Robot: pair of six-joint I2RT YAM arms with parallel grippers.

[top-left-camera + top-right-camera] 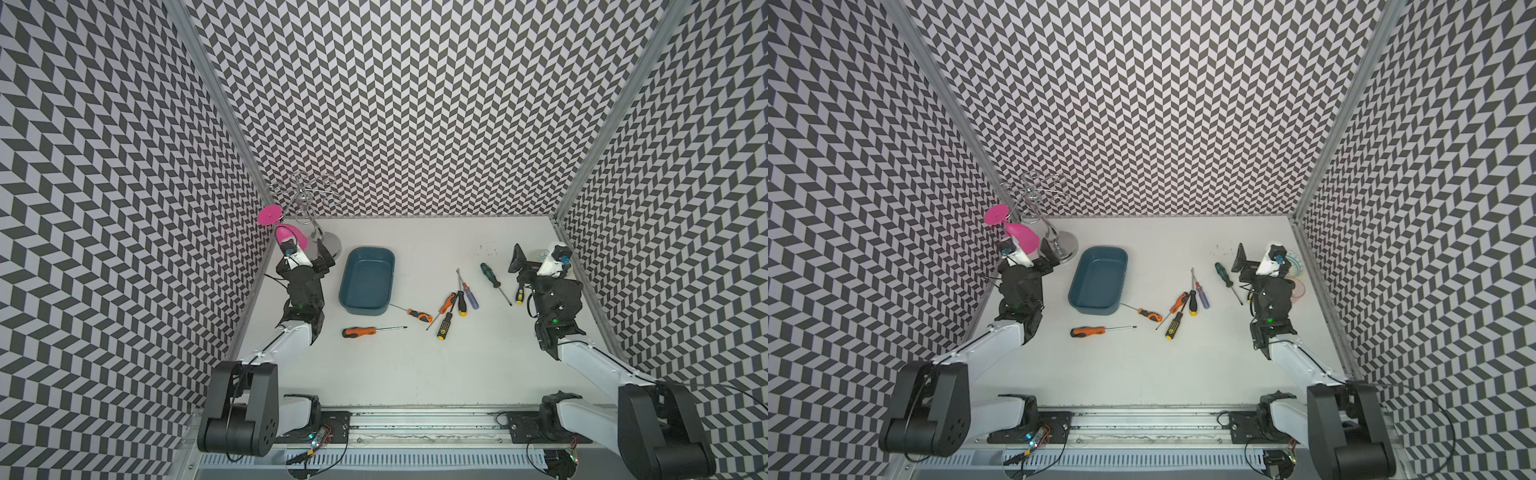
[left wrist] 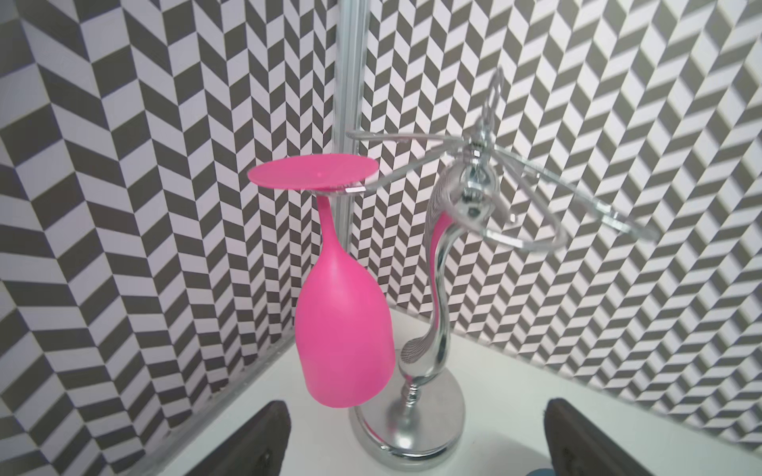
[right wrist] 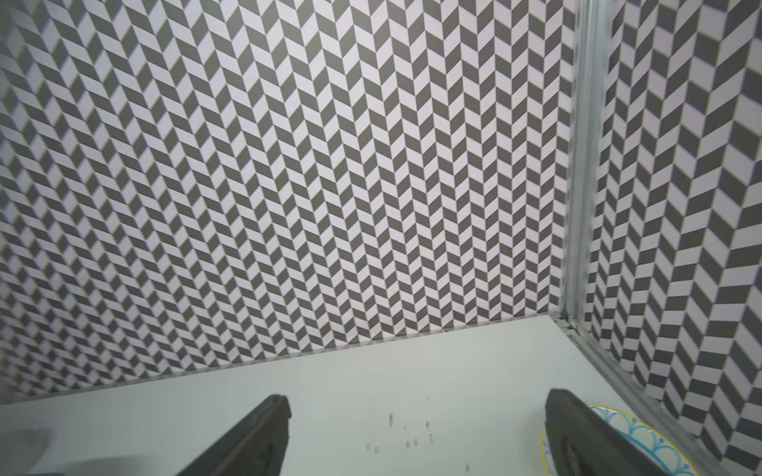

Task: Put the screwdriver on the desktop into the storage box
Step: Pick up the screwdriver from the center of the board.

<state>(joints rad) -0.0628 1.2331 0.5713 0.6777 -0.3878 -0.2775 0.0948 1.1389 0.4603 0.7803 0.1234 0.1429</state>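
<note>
The dark teal plastic storage box, low-walled, round-cornered and bare inside, sits on the matte white table, left of its middle. Eight screwdrivers lie loose between the box and the right edge. A short orange one has its tip just beside the box, and the right arm half hides a yellow one. The left tool, spread and holding nothing, faces a chrome wire rack in the far left corner, where one pink goblet hangs upside down. The right tool, also spread and holding nothing, is beside a patterned bowl.
</note>
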